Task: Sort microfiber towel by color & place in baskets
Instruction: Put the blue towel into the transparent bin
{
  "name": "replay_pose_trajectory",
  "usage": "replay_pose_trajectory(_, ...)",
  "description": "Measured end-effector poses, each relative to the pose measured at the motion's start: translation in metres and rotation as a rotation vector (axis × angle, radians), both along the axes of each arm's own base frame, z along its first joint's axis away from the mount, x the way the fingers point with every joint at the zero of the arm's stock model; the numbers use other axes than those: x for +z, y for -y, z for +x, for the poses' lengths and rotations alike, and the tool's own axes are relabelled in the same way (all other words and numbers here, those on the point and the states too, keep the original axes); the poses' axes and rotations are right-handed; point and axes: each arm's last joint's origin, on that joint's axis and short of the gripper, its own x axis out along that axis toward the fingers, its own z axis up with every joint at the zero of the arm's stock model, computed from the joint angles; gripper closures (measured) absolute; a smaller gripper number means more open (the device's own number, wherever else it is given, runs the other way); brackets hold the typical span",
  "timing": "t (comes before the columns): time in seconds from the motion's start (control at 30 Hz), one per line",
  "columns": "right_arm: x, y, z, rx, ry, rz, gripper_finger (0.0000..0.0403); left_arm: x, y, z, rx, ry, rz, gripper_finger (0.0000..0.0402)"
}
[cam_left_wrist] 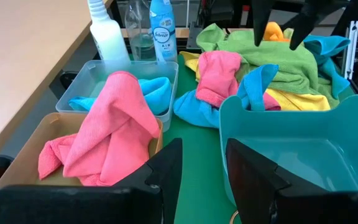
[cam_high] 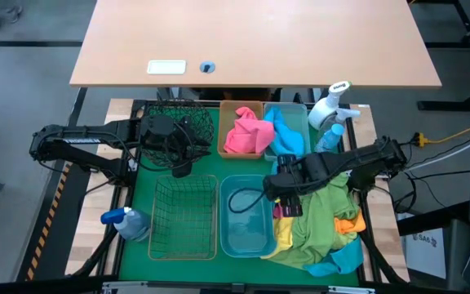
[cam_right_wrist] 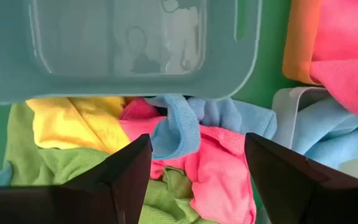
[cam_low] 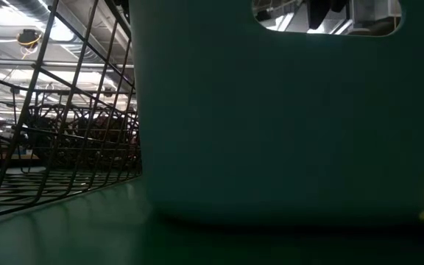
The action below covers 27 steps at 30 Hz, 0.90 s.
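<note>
While the sorting is plainly unfinished, the biggest thing on the green-matted worktop [cam_high: 137, 245] is the heap of unsorted microfiber towels [cam_high: 325, 220], green, yellow, orange, blue and pink, lying just beside the blue bin [cam_high: 247, 216], which looks empty. The rectangular wire basket [cam_high: 184, 216] next to that bin holds nothing either. Farther back stand the dark green wire-mesh basket [cam_high: 188, 122], the amber bin [cam_high: 233, 135] with a pink towel [cam_high: 247, 135] draped in it, and the pale blue bin [cam_high: 296, 122] with a blue towel [cam_high: 284, 135] inside, so two colours have homes already, likely why each bin keeps a single shade.

The right pincer [cam_high: 288, 186] hangs over the far left part of the heap, its jaws spread wide and grasping nothing; in its wrist view a pink towel and a blue one lie between the fingers [cam_right_wrist: 123, 177], which suggests it is lined up to pick one of them. The left pincer [cam_high: 178, 159] waits beside the mesh basket, part open and empty, out of the other arm's way.

Smallest are the spray bottles: one [cam_high: 125, 222] lying by the wire basket, three [cam_high: 331, 110] beside the pale blue bin.
</note>
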Motion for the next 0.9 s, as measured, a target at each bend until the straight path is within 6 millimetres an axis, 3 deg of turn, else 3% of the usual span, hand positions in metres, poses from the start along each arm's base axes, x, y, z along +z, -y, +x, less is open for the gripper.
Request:
replay_pose_trajectory(0.37,-0.008,-0.001,0.004,-0.027,-0.012,-0.003,0.0146,0.0,0.0,0.0,0.001,0.0,-0.002,0.0282)
replay_pose_trajectory(0.7,-0.074,0.0,0.002,-0.009,-0.16,-0.033,0.0146,0.0,0.0,0.0,0.0,0.0,0.0,0.0282)
replay_pose_trajectory(0.9,-0.105,0.0,0.004,0.048,-0.13,-0.066,0.0154,0.0,0.0,0.0,0.0,0.0,0.0,0.0282)
